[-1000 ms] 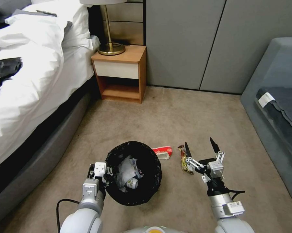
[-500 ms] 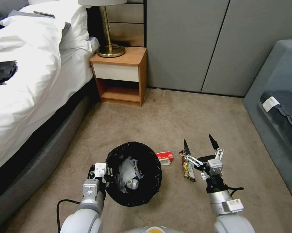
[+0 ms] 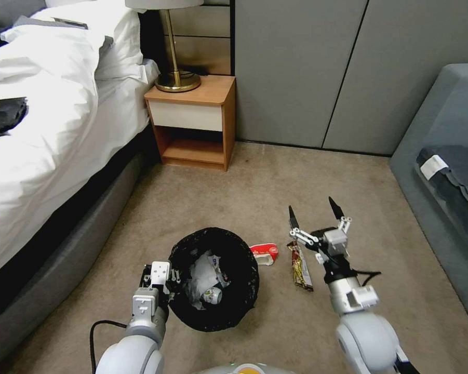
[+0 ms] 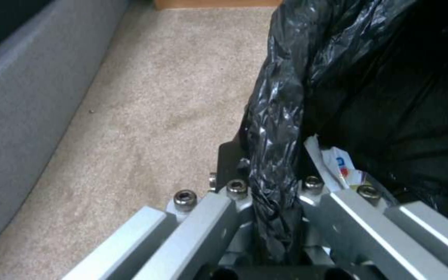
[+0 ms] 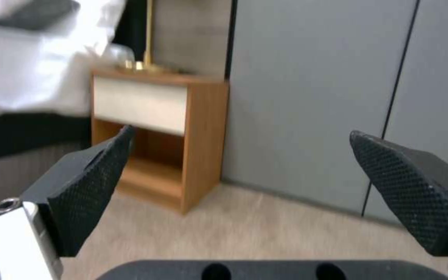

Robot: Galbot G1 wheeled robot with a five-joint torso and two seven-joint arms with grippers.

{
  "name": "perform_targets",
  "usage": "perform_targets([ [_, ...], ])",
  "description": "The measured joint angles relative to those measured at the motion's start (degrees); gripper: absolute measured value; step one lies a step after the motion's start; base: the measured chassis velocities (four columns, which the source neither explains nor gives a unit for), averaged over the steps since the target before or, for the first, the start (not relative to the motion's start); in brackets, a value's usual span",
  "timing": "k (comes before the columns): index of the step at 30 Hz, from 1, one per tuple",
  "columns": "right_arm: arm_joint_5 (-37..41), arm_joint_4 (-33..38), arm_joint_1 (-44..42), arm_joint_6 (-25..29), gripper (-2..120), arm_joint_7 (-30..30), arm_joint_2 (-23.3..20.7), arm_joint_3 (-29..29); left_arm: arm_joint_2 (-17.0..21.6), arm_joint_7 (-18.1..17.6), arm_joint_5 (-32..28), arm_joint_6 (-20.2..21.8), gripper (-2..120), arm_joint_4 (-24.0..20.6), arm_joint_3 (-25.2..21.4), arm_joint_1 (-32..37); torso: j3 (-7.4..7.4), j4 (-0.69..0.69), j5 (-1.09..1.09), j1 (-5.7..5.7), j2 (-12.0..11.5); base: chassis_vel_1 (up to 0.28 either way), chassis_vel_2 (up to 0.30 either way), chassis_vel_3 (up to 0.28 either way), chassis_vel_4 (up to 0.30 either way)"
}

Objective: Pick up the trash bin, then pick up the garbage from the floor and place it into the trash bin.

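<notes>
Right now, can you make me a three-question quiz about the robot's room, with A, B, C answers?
1. Where is the red-white wrapper?
A. on the bed
B. on the carpet beside the trash bin
C. on the nightstand

2. What colour is the bin's bag?
A. black
B. blue
C. green

3. How are the right gripper fingers?
A. shut
B. holding a bottle
C. spread open, empty

Answers: 1 B, it lies by the bin's rim. 2 A, black liner shows over the rim. 3 C, both fingers stand apart with nothing between.

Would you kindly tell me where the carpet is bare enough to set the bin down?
Bare beige carpet stretches between the wooden nightstand and grey sofa. It is crowded around the black-lined round trash bin, with the red-white wrapper and the dark snack wrapper below the open right claw.
</notes>
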Motion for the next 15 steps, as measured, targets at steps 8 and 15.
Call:
perform_targets([
  [8, 3.7, -3.7, 1.9, -12.1, 100, 0.5, -0.6, -2.4, -0.1, 0.0, 0.0, 0.1, 1, 0.0, -0.1, 0.1, 0.00, -0.01, 0.00, 0.00, 0.0, 0.000, 0.000, 0.000, 0.000],
  [15, 6.2, -7.5, 2.6, -23.2, 100, -1.4, -0.5, -2.8, -0.1, 0.0, 0.0, 0.2, 1, -0.4, -0.2, 0.3, 0.00, -0.01, 0.00, 0.00, 0.0, 0.000, 0.000, 0.000, 0.000],
])
